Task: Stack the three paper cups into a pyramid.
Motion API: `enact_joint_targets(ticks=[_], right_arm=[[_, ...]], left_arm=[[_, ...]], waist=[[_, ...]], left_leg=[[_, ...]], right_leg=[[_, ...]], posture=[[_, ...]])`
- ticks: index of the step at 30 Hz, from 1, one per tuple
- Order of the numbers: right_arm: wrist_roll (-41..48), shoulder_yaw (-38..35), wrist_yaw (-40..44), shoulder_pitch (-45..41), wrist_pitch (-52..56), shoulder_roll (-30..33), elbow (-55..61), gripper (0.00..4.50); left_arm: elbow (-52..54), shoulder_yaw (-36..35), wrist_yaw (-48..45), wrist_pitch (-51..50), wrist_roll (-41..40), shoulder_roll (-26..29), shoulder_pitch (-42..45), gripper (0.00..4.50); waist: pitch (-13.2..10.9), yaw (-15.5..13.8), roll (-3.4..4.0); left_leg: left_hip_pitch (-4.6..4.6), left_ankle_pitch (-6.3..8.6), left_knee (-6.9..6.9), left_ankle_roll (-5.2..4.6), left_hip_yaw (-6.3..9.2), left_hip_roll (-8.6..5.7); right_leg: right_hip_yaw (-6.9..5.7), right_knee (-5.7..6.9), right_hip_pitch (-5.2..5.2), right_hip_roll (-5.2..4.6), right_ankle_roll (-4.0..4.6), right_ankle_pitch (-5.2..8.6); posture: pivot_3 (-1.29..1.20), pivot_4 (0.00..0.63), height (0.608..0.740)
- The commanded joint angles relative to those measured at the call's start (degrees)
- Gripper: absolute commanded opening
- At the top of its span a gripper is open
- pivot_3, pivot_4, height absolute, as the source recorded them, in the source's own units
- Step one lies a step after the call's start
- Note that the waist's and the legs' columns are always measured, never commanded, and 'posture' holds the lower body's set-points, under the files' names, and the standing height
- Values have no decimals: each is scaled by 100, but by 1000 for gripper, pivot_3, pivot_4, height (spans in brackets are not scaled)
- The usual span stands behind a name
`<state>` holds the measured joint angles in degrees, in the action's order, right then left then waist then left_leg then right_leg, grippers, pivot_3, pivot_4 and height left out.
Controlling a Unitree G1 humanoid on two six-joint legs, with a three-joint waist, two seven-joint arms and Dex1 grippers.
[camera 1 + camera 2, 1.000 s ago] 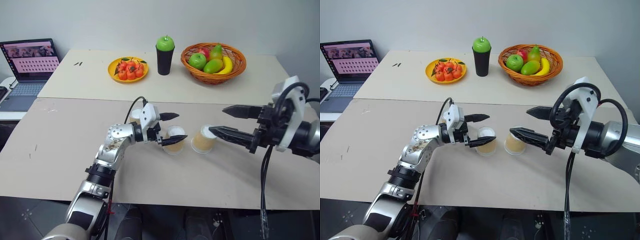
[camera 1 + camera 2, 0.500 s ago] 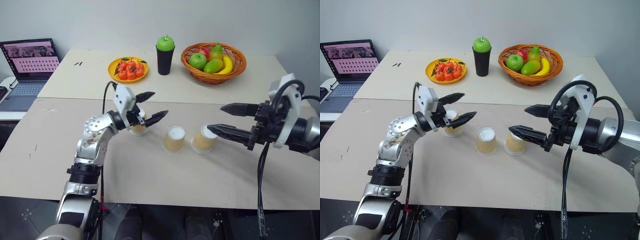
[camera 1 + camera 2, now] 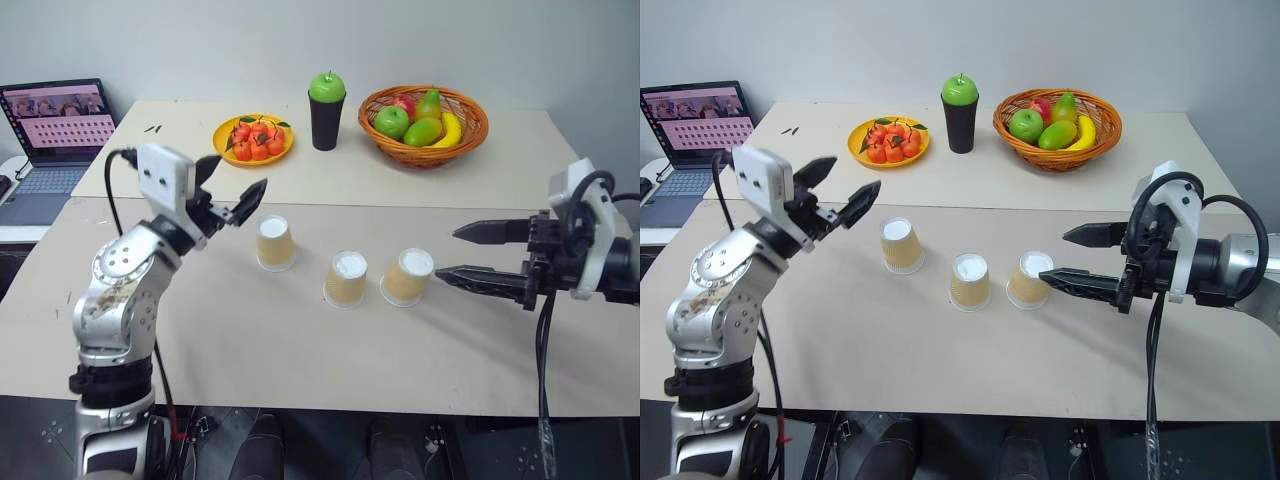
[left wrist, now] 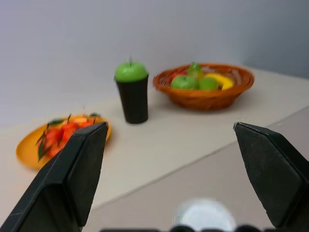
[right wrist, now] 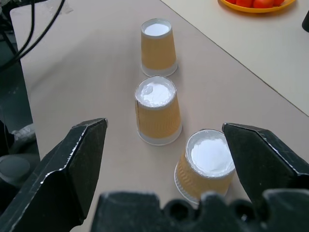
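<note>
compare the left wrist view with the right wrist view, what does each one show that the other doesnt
Left wrist view alone: the black cup with a green apple and the fruit basket, seen between the open left gripper.

Right wrist view alone: all three upside-down paper cups in a row, far, middle and nearest, framed by the open right gripper, none held.

Both: the orange plate of red fruit and the light tabletop.

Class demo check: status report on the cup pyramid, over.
Left gripper open, raised left of the cups. Right gripper open, beside the nearest cup. Three paper cups upside down in a row, none stacked. Nothing between them.
</note>
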<state>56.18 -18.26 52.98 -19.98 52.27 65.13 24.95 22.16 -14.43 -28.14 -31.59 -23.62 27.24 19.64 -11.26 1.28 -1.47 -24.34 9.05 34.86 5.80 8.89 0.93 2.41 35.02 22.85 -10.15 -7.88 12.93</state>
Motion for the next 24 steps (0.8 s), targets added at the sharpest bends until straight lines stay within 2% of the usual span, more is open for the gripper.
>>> enact_joint_targets(ticks=[1,5,10,24], right_arm=[[-194,254,206,-429,-222,-4,-137,4500],[-254,520,174,-690,-133,-138,-82,4500],[-226,579,71,-872,-13,-180,-37,4500],[158,45,-378,-811,405,-107,275,4500]], left_arm=[[342,-5,-42,377,52,-157,-1074,4454],[475,232,12,700,237,-310,-1751,4454],[228,445,14,1020,420,-383,-1849,4454],[-1497,1142,-335,1973,771,-631,-591,4454]], waist=[[1,36,2],[1,-43,1],[1,-134,2],[1,-123,2]], left_leg=[[3,1,-1,0,-4,0],[-6,0,-2,0,-3,2],[-11,-7,8,0,-3,0],[-14,-8,3,-2,-4,0]], right_leg=[[4,-4,-1,0,0,0],[2,9,16,0,7,-1],[0,-4,-2,0,5,-4],[-1,-2,4,0,2,-4]], posture=[[0,150,739],[0,150,739],[0,150,739],[0,150,739]])
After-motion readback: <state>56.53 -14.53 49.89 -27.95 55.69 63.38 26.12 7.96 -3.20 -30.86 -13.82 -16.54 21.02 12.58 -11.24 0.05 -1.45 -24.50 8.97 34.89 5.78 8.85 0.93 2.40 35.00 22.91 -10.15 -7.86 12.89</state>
